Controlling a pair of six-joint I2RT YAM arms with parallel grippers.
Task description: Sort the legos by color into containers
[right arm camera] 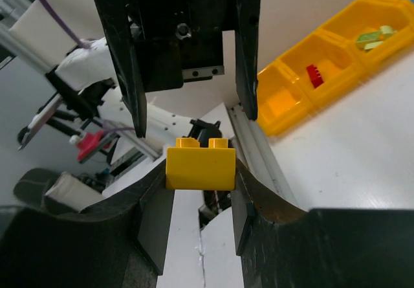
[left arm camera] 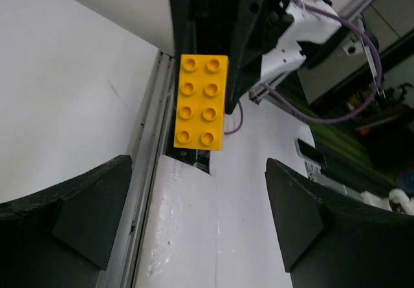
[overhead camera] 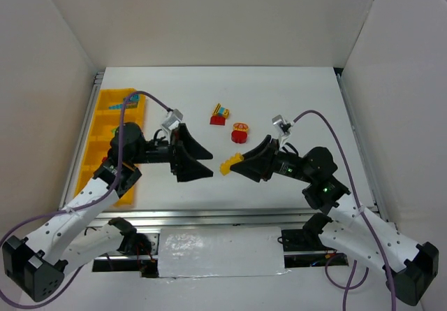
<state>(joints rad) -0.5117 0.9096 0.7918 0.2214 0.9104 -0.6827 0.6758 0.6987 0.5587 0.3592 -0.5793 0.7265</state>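
Yellow lego (overhead camera: 228, 165), clamped in the right gripper (overhead camera: 235, 164), sat just ahead of the wide-open left gripper (overhead camera: 208, 164), long axis pointing between its jaws.

Smooth, glossy plastic, this yellow brick (right arm camera: 199, 167); my right fingers (right arm camera: 90, 236) look matt black plastic; the table (overhead camera: 293, 94) below, smooth white.

White arms (overhead camera: 77, 217), black fingers (left arm camera: 77, 217), purple cables (overhead camera: 144, 93)
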